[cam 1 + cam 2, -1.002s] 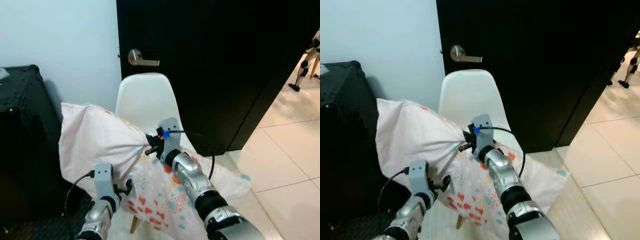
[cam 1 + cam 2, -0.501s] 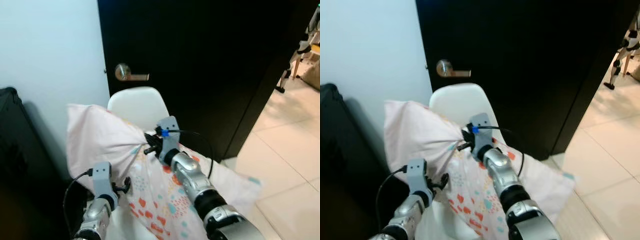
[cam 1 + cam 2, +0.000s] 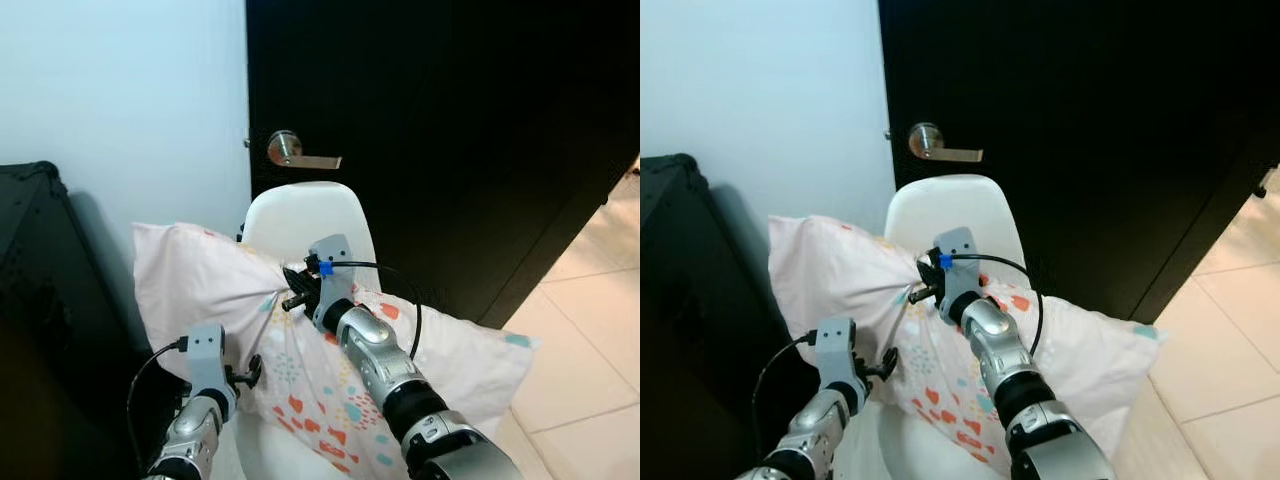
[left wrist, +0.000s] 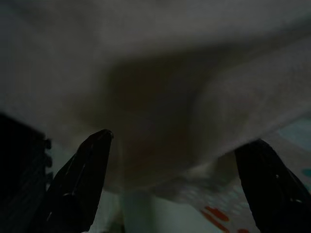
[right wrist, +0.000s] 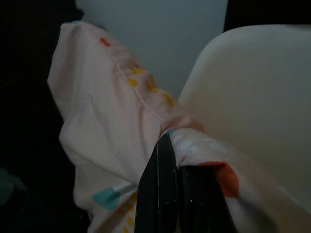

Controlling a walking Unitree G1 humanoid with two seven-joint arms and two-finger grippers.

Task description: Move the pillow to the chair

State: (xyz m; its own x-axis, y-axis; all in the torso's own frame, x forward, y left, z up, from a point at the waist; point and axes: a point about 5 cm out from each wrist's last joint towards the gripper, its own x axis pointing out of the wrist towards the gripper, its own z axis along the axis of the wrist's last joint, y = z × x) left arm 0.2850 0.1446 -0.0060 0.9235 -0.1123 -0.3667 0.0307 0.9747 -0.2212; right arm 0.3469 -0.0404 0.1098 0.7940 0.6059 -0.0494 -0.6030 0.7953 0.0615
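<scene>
A pale pink pillow (image 3: 200,285) with coloured patches lies across the white chair (image 3: 305,225), drooping over both sides of the seat. My right gripper (image 3: 292,290) is shut on a bunched fold near the pillow's top middle; its fingers (image 5: 163,194) pinch the cloth in the right wrist view. My left gripper (image 3: 250,372) sits low under the pillow's left part, and its two fingers (image 4: 80,174) are spread wide with the fabric (image 4: 160,97) just ahead of them, nothing clamped.
A black door (image 3: 450,130) with a silver lever handle (image 3: 300,155) stands right behind the chair. A black case (image 3: 45,300) is close on the left against the white wall. Tiled floor (image 3: 590,340) opens to the right.
The camera has swung, so the door handle and the chair sit further right. The pillow's right end now rests higher, across the seat. Both grippers have shifted and turned a little, the right still shut and the left still open.
</scene>
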